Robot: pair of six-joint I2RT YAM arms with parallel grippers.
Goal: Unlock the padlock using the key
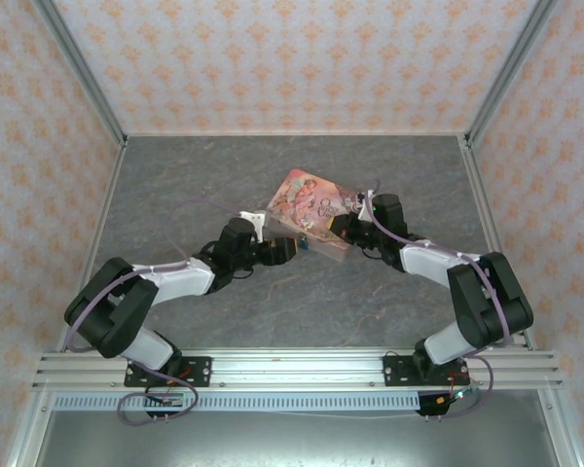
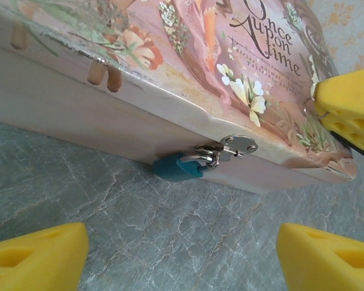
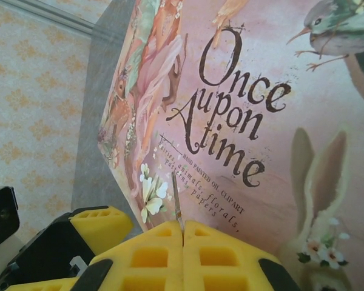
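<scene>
At the lower front wall of the pink tin (image 2: 188, 54), the small teal padlock (image 2: 177, 167) hangs by its silver shackle (image 2: 205, 157) from the clasp (image 2: 238, 145). The left claw (image 2: 182, 242) faces it low over the grey desk (image 2: 139, 218), spread wide. The right claw (image 3: 183, 233) pinches the thin key (image 3: 176, 200) above the lid.

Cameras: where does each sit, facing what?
Top external: overhead behind the robot, looking down; left arm and right arm meet at pink tin.
Left wrist: on left arm, faces tin's side and teal padlock; left gripper open below.
Right wrist: on right arm, faces tin's lid; right gripper shut on the key.
Shared: both wrist views show "Once upon a time".
</scene>
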